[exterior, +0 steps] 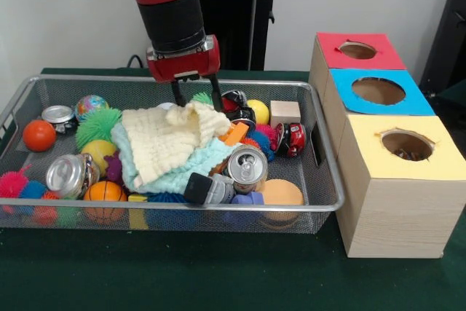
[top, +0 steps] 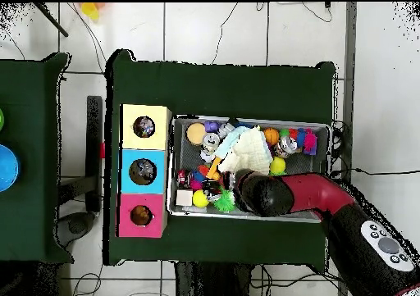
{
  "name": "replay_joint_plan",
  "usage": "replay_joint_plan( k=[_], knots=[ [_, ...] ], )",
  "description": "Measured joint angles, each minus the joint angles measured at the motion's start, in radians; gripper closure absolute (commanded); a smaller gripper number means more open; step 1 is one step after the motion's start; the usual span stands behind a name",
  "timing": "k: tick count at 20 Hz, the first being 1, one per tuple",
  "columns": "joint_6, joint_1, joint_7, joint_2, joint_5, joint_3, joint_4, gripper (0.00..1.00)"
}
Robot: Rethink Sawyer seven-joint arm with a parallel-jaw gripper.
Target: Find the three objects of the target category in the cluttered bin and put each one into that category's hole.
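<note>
A wire mesh bin (exterior: 329, 159) holds a jumble of toys. A cream knitted cloth (exterior: 162, 140) lies over a mint cloth (exterior: 186, 174) in the middle. Silver cans lie at the front centre (exterior: 246, 167), the left (exterior: 70, 175) and the back left (exterior: 57, 115). My gripper (exterior: 197, 95) hangs over the back middle of the bin, open, its two black fingers (exterior: 178, 92) straddling the raised top edge of the cream cloth. A green spiky ball (exterior: 203, 97) shows between them. In the overhead view the arm (top: 271, 193) hides the gripper above the cream cloth (top: 251, 153).
Three wooden boxes with round holes stand beside the bin: red top (exterior: 358, 50), blue top (exterior: 378, 91), yellow top (exterior: 404, 145). Also in the bin are an orange ball (exterior: 38, 135), a small basketball (exterior: 105, 192), a wooden block (exterior: 285, 112) and a red toy car (exterior: 293, 138).
</note>
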Motion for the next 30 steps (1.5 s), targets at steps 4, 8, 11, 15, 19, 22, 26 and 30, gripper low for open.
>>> replay_joint_plan(
  k=[4, 8, 11, 15, 19, 22, 26, 30],
  knots=[
    [0.009, 0.011, 0.000, -0.003, 0.000, 0.001, -0.013, 0.00],
    [0.029, 0.027, 0.000, 0.024, -0.016, -0.009, -0.047, 0.00],
    [0.035, 0.040, 0.000, 0.075, -0.059, -0.032, -0.088, 0.00],
    [0.038, 0.042, 0.000, 0.135, -0.101, -0.051, -0.128, 0.00],
    [0.038, 0.035, 0.000, 0.195, -0.122, -0.054, -0.164, 0.00],
    [0.039, 0.024, -0.006, 0.209, -0.123, -0.049, -0.170, 0.00],
    [0.039, -0.001, -0.014, 0.212, -0.124, -0.032, -0.170, 0.00],
    [0.039, -0.030, -0.014, 0.215, -0.124, -0.015, -0.167, 0.00]
  ],
)
